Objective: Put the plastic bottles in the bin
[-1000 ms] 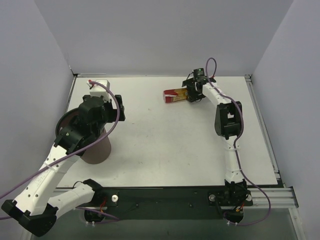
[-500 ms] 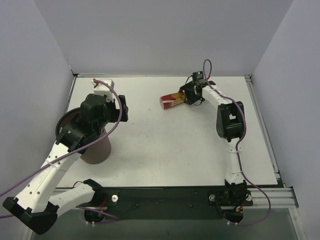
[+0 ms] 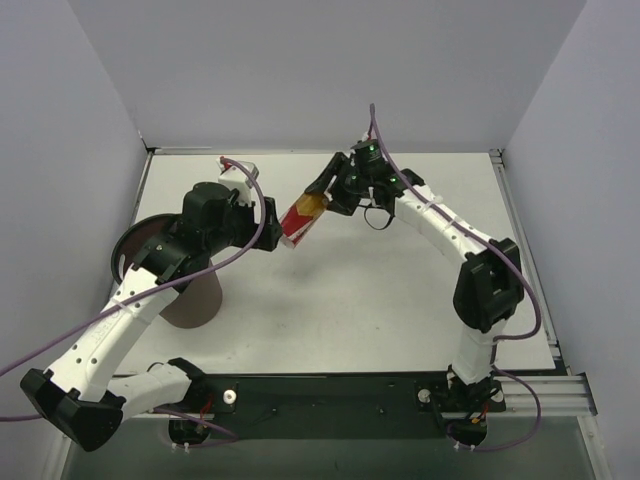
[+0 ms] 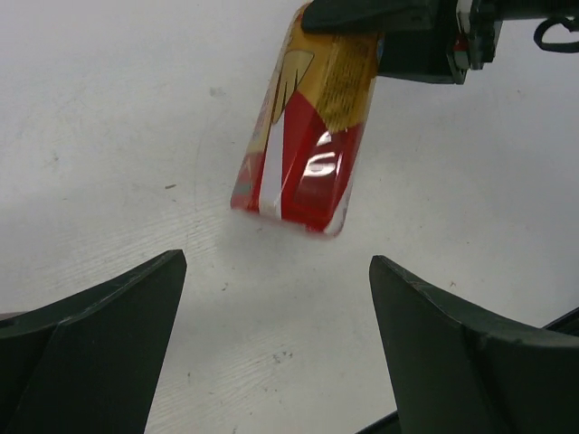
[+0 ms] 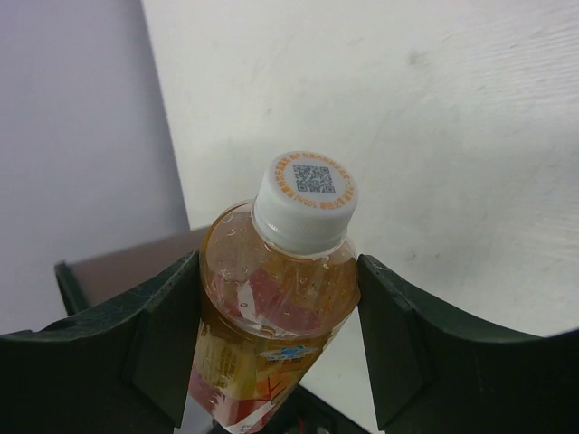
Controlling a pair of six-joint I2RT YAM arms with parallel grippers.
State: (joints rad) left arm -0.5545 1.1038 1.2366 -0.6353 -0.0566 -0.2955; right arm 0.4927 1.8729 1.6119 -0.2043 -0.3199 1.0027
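Bottle: red-and-yellow-labelled bottle (image 3: 298,222), tilted, base down toward L gripper (image 4: 271,353); looks clear of table (image 3: 380,300), mid-table between the arms.
R gripper (image 5: 271,307): pinching bottle at shoulder, just under white cap (image 5: 304,188).
L gripper: fingers spread wide, nothing in them, just beside bottle's base.
Bin (image 3: 195,305): round, dark inside, tan wall; off to bottle's left, apart from it.
Handling: prob. light, thin plastic, looks empty; glossy label, likely slippery; would dent if squeezed hard. Best hold: stiff shoulder/neck, or across mid-body.
Materials: body looks squarish w/ rounded corners; QR print on cap; droplets inside shoulder; matte white tabletop.
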